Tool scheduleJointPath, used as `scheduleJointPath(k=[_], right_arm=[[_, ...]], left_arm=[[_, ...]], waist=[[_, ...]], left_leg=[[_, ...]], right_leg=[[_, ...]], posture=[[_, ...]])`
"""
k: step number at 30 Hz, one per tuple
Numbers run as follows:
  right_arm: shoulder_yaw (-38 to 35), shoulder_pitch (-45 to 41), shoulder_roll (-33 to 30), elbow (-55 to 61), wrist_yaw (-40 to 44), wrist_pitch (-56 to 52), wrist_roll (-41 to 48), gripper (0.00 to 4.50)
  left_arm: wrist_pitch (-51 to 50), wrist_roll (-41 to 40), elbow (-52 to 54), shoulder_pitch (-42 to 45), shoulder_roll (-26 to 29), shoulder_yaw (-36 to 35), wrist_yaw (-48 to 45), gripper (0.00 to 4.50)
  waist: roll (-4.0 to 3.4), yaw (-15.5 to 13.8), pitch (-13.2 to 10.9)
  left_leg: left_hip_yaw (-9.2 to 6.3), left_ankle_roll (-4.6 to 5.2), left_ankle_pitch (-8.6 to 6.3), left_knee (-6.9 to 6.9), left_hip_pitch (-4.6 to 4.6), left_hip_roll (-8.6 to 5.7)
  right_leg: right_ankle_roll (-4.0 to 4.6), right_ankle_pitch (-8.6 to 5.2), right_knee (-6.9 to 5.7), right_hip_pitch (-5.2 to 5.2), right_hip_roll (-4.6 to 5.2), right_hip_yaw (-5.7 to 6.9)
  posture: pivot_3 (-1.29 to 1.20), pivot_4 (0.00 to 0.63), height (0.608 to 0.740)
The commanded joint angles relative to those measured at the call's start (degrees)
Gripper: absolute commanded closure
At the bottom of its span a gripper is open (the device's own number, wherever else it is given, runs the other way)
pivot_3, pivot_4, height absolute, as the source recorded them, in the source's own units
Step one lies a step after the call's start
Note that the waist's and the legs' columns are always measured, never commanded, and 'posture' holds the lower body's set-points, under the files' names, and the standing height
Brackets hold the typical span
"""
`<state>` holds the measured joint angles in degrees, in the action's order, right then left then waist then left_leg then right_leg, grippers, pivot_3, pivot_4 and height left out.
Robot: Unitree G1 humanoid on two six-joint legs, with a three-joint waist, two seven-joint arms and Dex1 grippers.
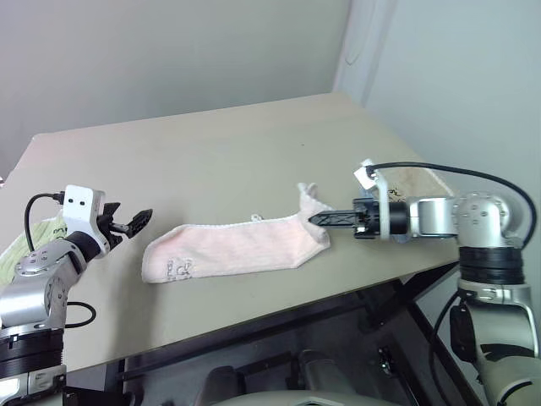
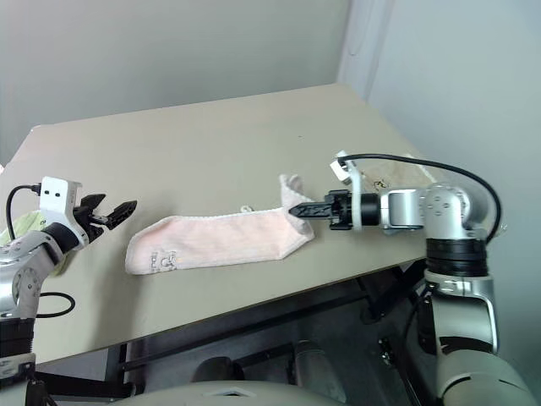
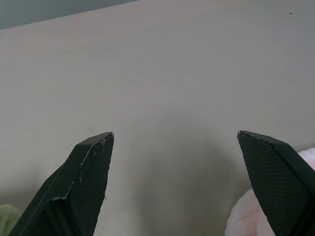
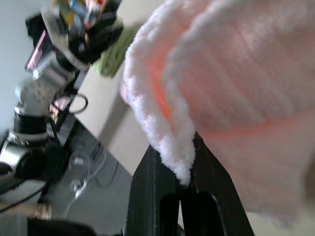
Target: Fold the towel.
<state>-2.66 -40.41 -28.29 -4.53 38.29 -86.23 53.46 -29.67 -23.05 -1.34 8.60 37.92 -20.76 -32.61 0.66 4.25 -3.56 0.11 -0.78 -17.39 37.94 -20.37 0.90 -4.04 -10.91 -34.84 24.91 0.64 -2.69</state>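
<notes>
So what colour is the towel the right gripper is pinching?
Pale pink with white edging; the towel shows best in the right wrist view.

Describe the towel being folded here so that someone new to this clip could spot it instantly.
Start at the beige table and look along its near edge, between the two arms. The towel lies there as a long pale pink strip with white edging and a small dark logo at its left end, its right end pinched in the right hand. The green cloth by the left hand and the beige cloth behind the right arm differ in colour.
</notes>
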Motion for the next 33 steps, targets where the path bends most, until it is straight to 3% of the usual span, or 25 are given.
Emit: scheduleJointPath(k=[1, 9, 23, 33], right_arm=[[3.55, -3.11, 3.23, -2.48, 0.90, 3.05, -2.74, 4.44], [11.86, -4.69, 9.17, -10.80, 1.95, 9.67, -11.73, 4.44], [15.24, -4.90, 12.73, -12.60, 5.07, 13.52, -17.91, 4.44], [14.64, -3.26, 11.43, -6.57, 9.52, 12.89, -16.34, 0.92]], left_arm=[[1.35, 0.54, 2.70, -0.24, 0.18, 0.28, -0.11, 0.27], [1.94, 0.65, 4.07, -2.45, -0.18, 0.54, 0.04, 0.27], [3.15, 1.71, 3.05, -3.24, 0.01, 1.20, -0.46, 0.27], [2.92, 1.59, 2.76, -3.58, 0.84, 0.18, -1.29, 0.27]], waist=[[0.00, -0.10, 0.00], [0.03, -0.19, 0.02], [0.03, -0.15, 0.02], [0.03, -0.15, 0.02]], left_leg=[[0.00, 0.00, 0.00, 0.00, 0.00, 0.00], [0.00, 0.00, 0.00, 0.02, -0.08, -0.02], [-0.02, 0.00, 0.00, 0.02, -0.02, -0.02], [-0.03, 0.00, 0.00, 0.02, -0.01, -0.02]], right_leg=[[0.00, 0.00, -0.02, 0.00, 0.00, 0.00], [0.00, 0.01, -0.01, 0.02, 0.06, 0.01], [-0.01, 0.02, -0.16, 0.06, 0.02, 0.01], [-0.01, 0.02, -0.18, 0.06, 0.02, 0.02]], posture=[[0.00, 0.000, 0.740], [0.00, 0.000, 0.740], [0.00, 0.000, 0.740], [0.00, 0.000, 0.740]])
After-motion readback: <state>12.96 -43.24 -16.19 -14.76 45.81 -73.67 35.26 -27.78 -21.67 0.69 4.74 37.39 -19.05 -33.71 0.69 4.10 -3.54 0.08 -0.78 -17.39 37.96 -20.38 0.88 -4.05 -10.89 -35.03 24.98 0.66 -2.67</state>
